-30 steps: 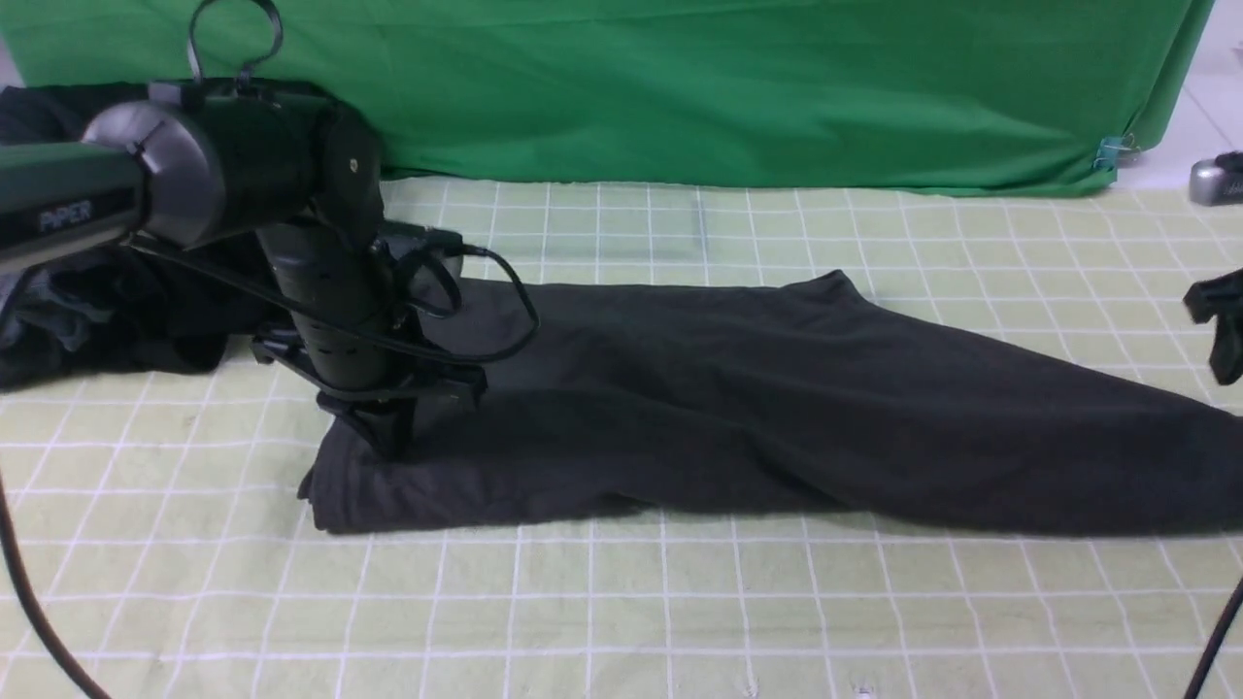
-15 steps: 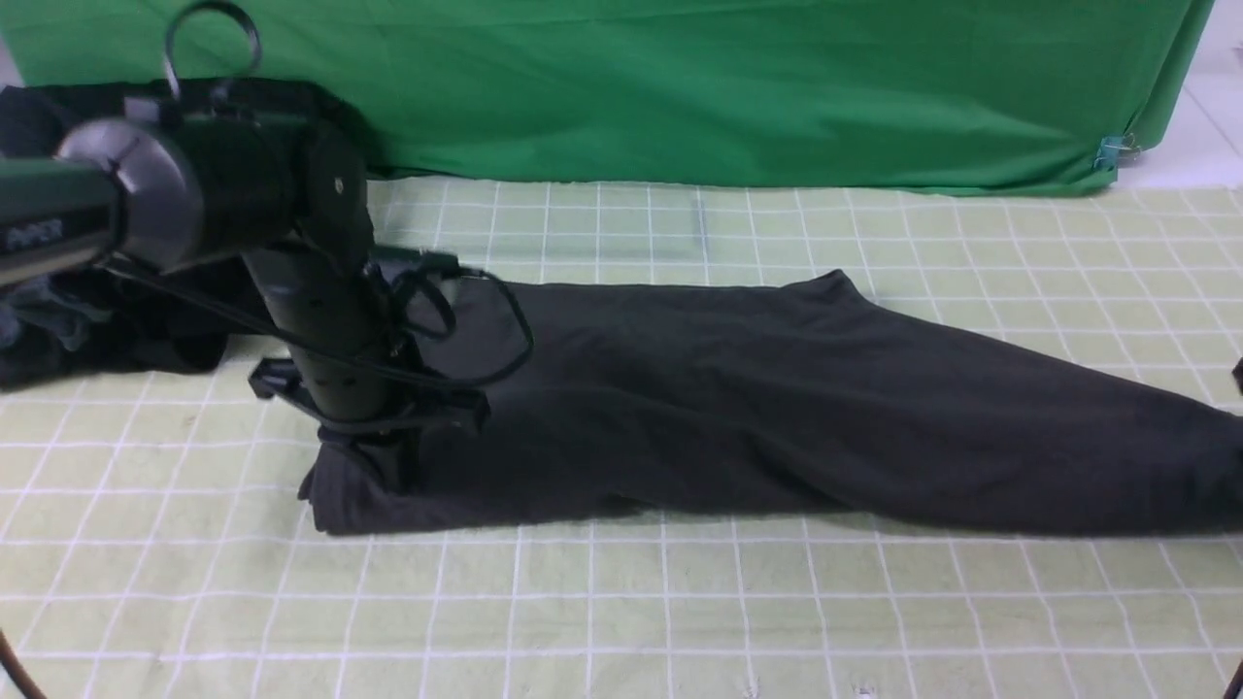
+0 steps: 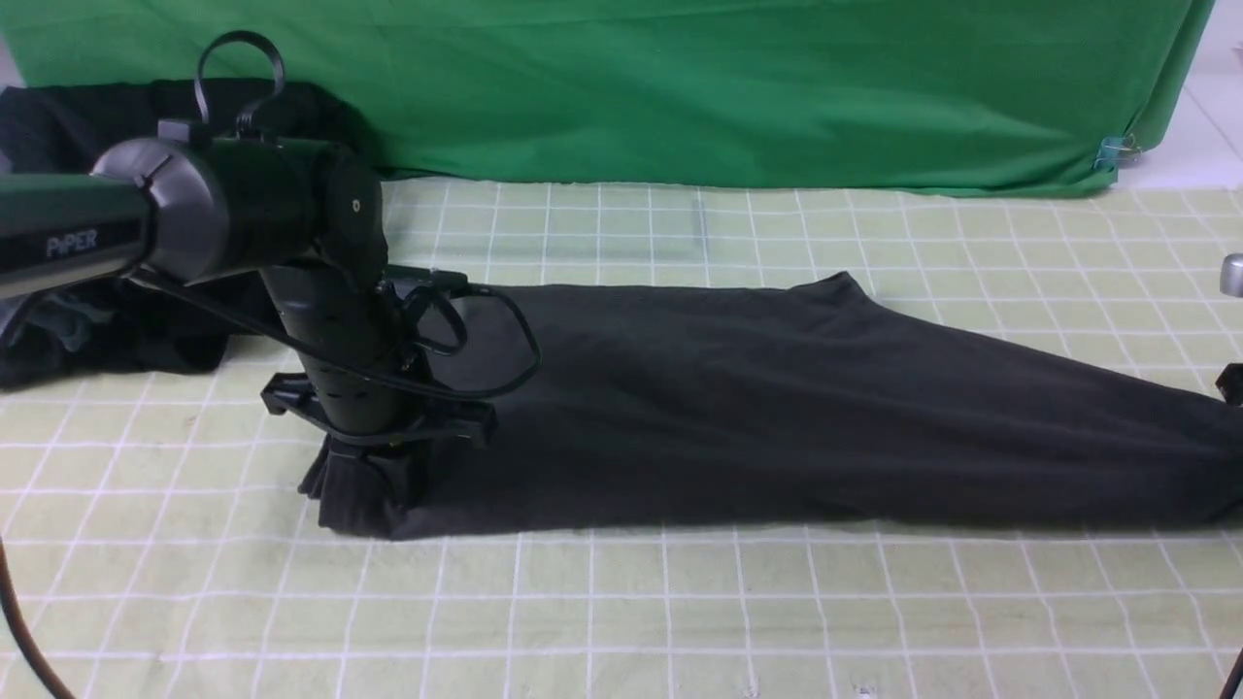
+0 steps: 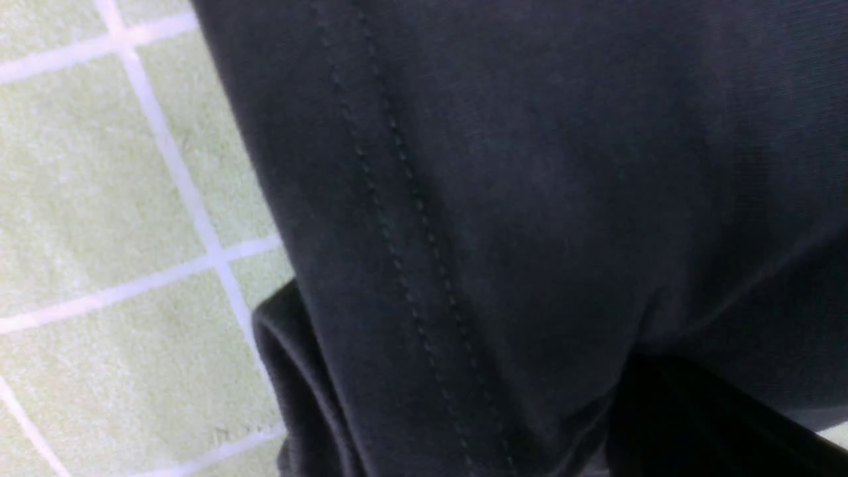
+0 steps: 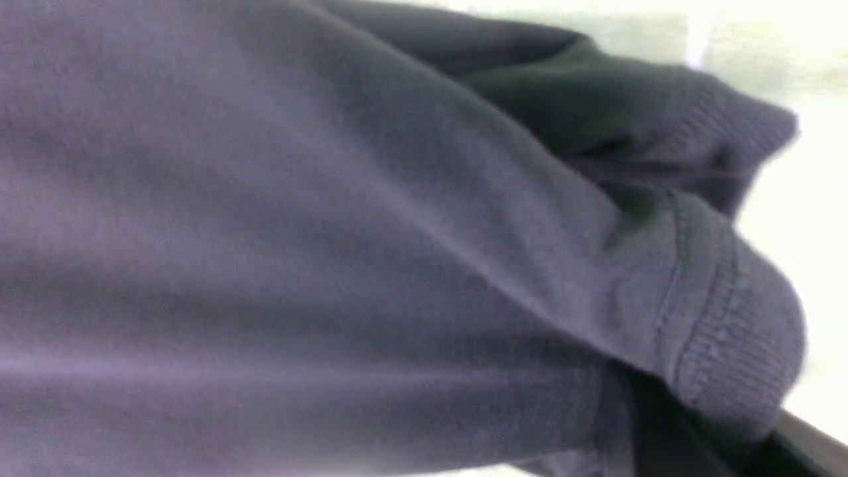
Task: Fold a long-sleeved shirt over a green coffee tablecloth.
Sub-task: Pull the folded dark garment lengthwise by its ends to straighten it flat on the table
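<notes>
So the long-sleeved shirt (image 3: 777, 408) is already narrowed into one long dark strip lying sideways across the green coffee tablecloth (image 3: 621, 621), running from left of centre all the way to the right edge of the front view. The left claw (image 3: 374, 474) is pinched together on the left end. You can see the fabric puckered up under it, and the left wrist view shows a stitched hem right at the grip, so I'd guess that's the bottom hem. The right claw (image 3: 1233, 384) is barely in frame out at the far right end, but its wrist view is full of grey fabric with a ribbed edge bunching into it, so it looks closed on that end too. Holding both ends makes sense to me: it keeps the strip taut so one end can be carried over the other without it sagging. The pile of darker clothes (image 3: 97, 330) and the plain green backdrop (image 3: 680, 87) sit behind, out of the way.
</notes>
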Available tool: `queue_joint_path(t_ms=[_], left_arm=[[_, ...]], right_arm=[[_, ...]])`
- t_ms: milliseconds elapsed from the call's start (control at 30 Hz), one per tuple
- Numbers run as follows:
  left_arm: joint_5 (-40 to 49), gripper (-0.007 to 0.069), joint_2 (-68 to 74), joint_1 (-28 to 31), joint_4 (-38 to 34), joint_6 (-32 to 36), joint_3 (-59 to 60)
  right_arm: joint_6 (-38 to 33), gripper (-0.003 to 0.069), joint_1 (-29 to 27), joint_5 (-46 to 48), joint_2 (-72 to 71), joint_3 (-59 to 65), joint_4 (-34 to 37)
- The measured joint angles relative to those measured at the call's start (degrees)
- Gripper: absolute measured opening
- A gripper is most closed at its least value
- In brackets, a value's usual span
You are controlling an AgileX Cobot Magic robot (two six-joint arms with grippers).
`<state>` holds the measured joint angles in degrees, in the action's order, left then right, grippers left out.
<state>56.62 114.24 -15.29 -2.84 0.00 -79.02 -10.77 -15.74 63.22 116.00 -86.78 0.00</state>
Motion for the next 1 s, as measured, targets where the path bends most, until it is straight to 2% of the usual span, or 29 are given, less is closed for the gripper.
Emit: queue_joint_path(t_ms=[100, 167, 267, 300, 467, 600, 700, 867, 1000], left_arm=[[0.18, -0.0003, 0.0, 0.05, -0.08, 0.0, -0.02], [0.4, -0.0003, 0.0, 0.1, -0.23, 0.0, -0.22], [1.48, -0.0003, -0.14, 0.1, -0.29, 0.0, -0.63], [1.72, -0.0003, -0.21, 0.1, -0.29, 0.0, -0.68], [5.26, -0.0003, -3.73, 0.52, 1.8, 0.0, -0.28], [4.38, -0.0003, -8.35, 0.76, 2.84, 0.0, -0.29], [2.84, -0.0003, -9.51, 0.76, 2.2, 0.0, -0.35], [-1.96, -0.0003, -7.68, 0.76, -3.18, 3.29, -0.53], [-5.54, -0.0003, -5.6, 0.76, -6.43, 5.35, -0.53]], right_arm=[[-0.38, 0.0035, -0.13, 0.66, 0.0, -0.35, -1.05], [-0.52, 0.0069, -0.18, 0.46, 0.0, -0.35, -1.4], [-0.57, 0.0182, -0.27, 0.27, 0.0, -0.35, -2.18], [-0.57, 0.0191, -0.24, 0.25, 0.0, -0.35, -2.24], [1.15, 0.0395, -0.42, 1.4, -0.18, -1.24, -3.43], [4.6, 0.0442, -0.42, 4.92, -1.3, -3.74, -3.65], [7.03, 0.0449, -0.42, 5.54, -3.42, -4.37, -3.48], [7.84, 0.0458, -0.42, 5.32, -5.17, -4.48, -2.05], [8.01, 0.0529, -0.42, 4.7, -3.42, -4.48, -0.71]])
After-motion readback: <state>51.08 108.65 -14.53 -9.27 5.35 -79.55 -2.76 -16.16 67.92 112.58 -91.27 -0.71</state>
